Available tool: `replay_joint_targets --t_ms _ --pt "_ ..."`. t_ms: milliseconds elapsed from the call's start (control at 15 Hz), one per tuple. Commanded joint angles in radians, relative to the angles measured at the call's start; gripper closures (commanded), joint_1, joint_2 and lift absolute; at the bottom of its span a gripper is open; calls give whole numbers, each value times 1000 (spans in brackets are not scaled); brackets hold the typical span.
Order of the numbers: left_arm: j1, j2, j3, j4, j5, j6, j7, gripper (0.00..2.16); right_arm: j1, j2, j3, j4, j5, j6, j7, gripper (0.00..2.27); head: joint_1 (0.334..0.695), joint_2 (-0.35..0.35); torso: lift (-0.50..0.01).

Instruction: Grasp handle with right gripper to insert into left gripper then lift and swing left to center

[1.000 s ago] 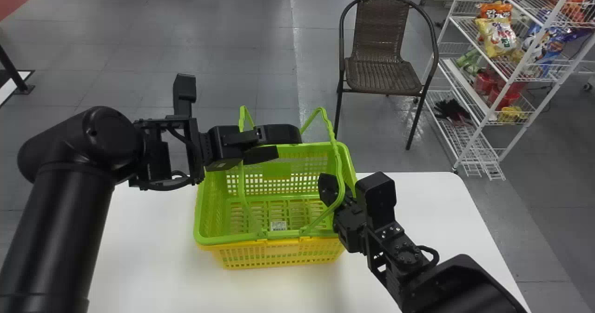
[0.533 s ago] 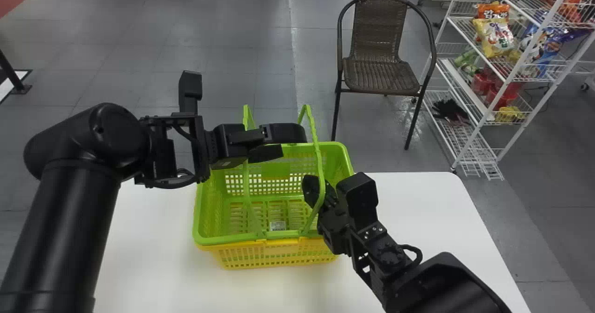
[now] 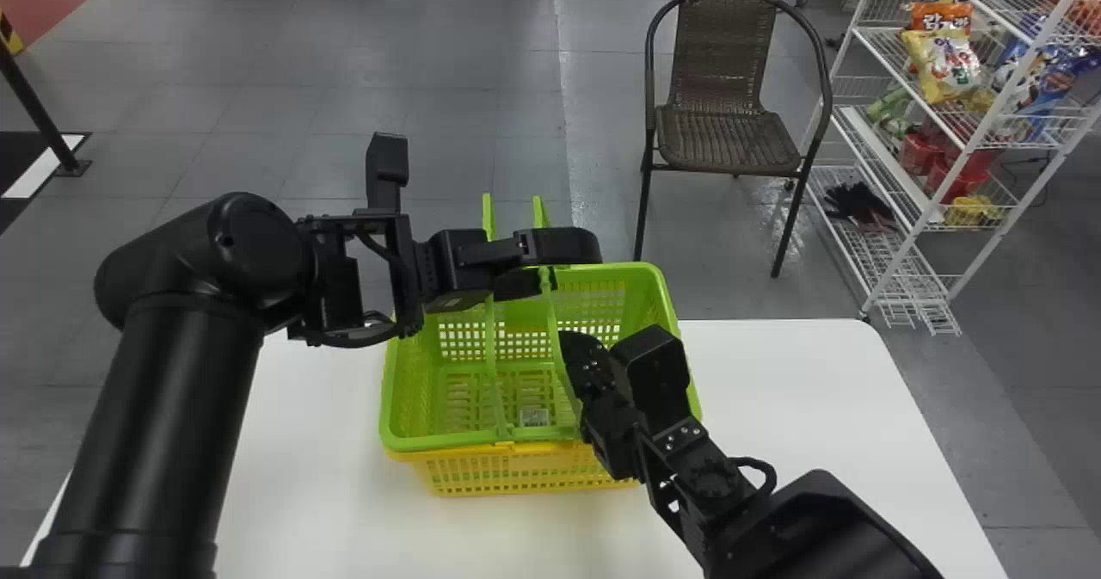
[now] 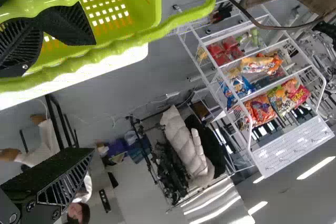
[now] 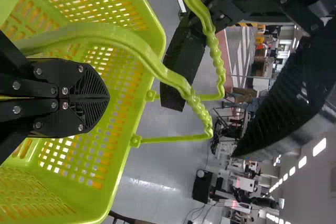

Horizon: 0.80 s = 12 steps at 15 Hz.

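Handles (image 5: 118,35) rise above the table (image 3: 791,398), chair (image 3: 718,140) beyond; left fingers (image 3: 563,245) wide, right fingers (image 3: 580,355) together.

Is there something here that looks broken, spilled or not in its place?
Nothing stands out. The green plastic basket sits nested in the yellow plastic basket, both its handles are raised, and I see no spill or breakage.

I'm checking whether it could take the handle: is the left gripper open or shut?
Open: the left gripper has its two fingers well apart in the right wrist view.
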Motion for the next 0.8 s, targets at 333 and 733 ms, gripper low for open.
replay_joint_targets --t_ms 333,733 --pt "-4 -3 1 17 29 -4 -2 76 123 -18 -119 -77 -19 -77 0 2037 695 -61 0" --pt "-11 -3 8 46 68 -10 -6 60 328 -57 -295 -126 -114 -316 11 1757 695 -162 0"
